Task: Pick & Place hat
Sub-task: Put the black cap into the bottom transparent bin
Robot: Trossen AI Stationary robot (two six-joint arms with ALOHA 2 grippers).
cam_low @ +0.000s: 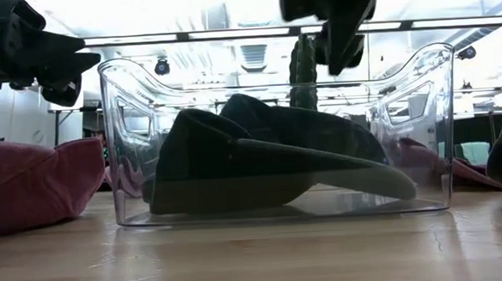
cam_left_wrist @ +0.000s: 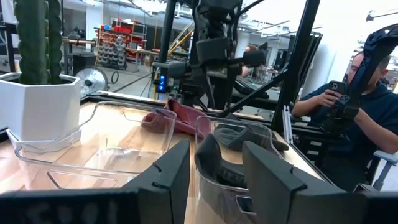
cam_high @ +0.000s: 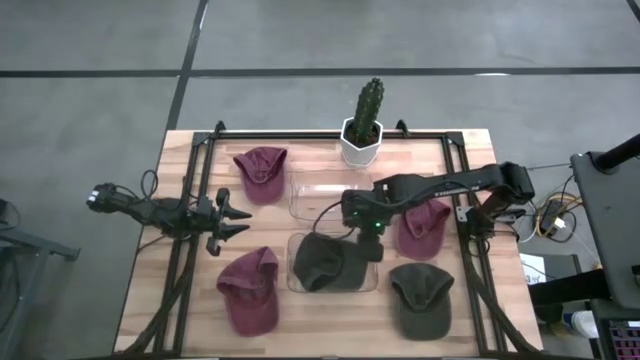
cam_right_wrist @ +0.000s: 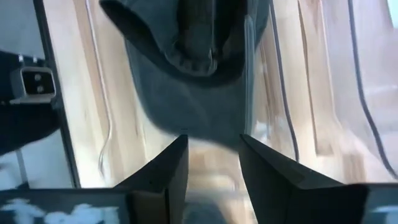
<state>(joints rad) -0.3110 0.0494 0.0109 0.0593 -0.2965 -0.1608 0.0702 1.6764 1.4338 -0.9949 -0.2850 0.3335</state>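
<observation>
Wooden worktop [cam_high: 320, 310]: dark hat [cam_high: 322, 262] in clear bin [cam_high: 296, 283]; right gripper [cam_high: 366, 243] above, fingers apart, empty; left gripper [cam_high: 236, 220] fingers apart.

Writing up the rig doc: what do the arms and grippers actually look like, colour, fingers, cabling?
Both arms are dark, near-black, jointed links. The left gripper ends in two tapered, pointed fingers, with black cable looping along its arm. The right gripper has a small green indicator light on the wrist and a dark cable looping beside it. In the wrist views, the fingers are flat, angular black wedges. No readable markings.
</observation>
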